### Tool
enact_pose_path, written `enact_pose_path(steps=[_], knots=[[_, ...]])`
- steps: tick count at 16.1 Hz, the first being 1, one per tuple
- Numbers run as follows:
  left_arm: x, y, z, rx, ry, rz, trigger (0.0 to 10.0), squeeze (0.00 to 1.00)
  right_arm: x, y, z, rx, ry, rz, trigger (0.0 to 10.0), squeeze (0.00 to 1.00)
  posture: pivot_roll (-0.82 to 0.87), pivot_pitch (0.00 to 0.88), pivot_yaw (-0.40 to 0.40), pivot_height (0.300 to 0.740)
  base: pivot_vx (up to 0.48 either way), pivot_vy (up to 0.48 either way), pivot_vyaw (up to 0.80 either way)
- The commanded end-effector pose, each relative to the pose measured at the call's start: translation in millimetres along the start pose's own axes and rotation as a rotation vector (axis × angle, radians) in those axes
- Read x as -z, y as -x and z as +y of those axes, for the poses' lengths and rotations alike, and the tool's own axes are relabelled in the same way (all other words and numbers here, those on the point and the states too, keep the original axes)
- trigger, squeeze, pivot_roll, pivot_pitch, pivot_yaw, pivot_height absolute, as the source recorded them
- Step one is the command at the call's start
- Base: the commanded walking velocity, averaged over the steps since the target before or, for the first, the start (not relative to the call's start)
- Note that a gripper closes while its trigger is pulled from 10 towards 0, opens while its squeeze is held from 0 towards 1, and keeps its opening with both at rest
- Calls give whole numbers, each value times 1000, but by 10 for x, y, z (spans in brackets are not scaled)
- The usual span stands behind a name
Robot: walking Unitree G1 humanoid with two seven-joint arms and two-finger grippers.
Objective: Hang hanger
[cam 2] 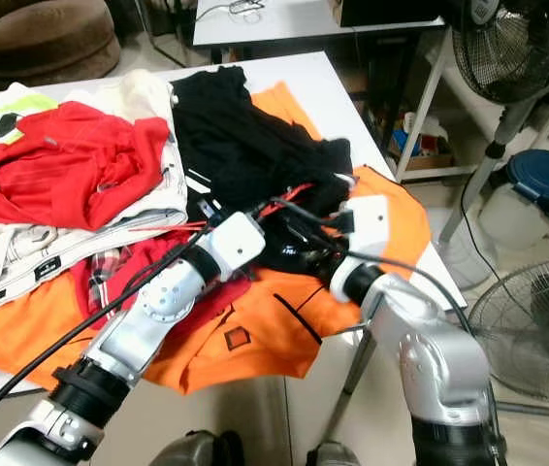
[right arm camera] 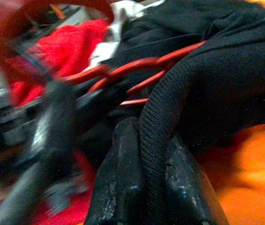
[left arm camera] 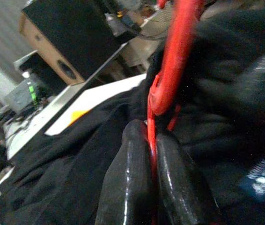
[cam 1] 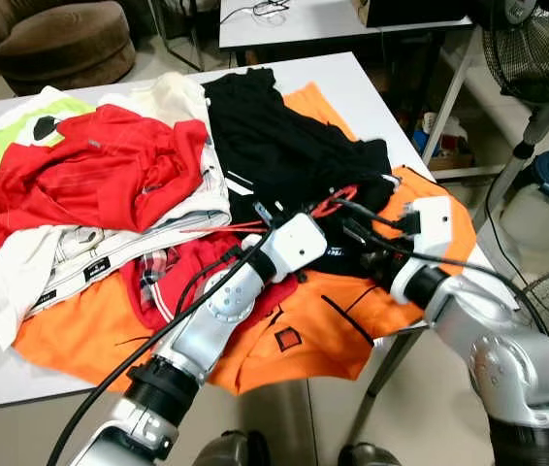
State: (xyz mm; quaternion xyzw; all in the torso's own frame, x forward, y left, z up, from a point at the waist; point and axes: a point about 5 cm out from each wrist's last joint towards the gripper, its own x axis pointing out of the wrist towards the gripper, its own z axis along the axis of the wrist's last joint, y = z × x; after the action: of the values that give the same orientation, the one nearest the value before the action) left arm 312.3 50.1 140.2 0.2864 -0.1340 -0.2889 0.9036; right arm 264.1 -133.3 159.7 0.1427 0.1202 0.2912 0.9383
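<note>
Hanger (left arm camera: 170, 79), red plastic, lies among a black garment (cam 1: 284, 146) on the table (cam 1: 367, 83), its thin edge pinched between the left gripper (left arm camera: 152, 154) fingers. Right gripper (right arm camera: 153, 154) fingers clamp the garment's ribbed collar just beside it. Red, white and orange clothes (cam 1: 100, 175) cover the tabletop; fans (cam 1: 536, 49) stand nearby.

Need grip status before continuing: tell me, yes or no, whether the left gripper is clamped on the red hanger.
Yes, the left gripper has its two black fingers shut on the red hanger.
</note>
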Motion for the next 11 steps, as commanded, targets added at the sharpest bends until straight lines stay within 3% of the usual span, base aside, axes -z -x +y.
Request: enact_pose_path(steps=[1,3,5,6,7,8,9,10,11], knots=[[97,5,60,-35,1,76,10000,0,-29,15,217,-144,-20,-7,0,0,-136,106,95,740,0,0,0],[176,-5,53,-41,3,161,10000,0,-133,94,371,-250,-16,-35,0,0,-144,109,96,740,0,0,0],[118,-63,-92,3,65,146,10000,0,-144,135,461,-313,36,2,0,0,-154,107,98,740,0,0,0],[107,-72,-104,8,69,145,10000,0,-52,118,335,-244,43,40,0,0,-154,107,98,740,0,0,0],[129,-63,-92,9,66,150,10000,0,139,113,2,-62,107,111,0,0,-152,105,100,740,0,0,0],[143,-53,-78,10,64,152,10000,0,201,136,-136,-3,132,134,2078,0,-151,105,100,740,0,0,0],[160,-41,-57,9,61,155,10000,0,190,149,-264,65,160,126,10000,0,-146,103,101,740,0,0,0],[171,-34,-44,8,56,158,10000,0,148,162,-333,98,165,102,10000,0,-146,103,100,740,0,0,0],[196,-17,-20,3,45,163,10000,0,-6,210,-421,111,140,49,10000,1000,-143,101,99,740,0,0,0]])
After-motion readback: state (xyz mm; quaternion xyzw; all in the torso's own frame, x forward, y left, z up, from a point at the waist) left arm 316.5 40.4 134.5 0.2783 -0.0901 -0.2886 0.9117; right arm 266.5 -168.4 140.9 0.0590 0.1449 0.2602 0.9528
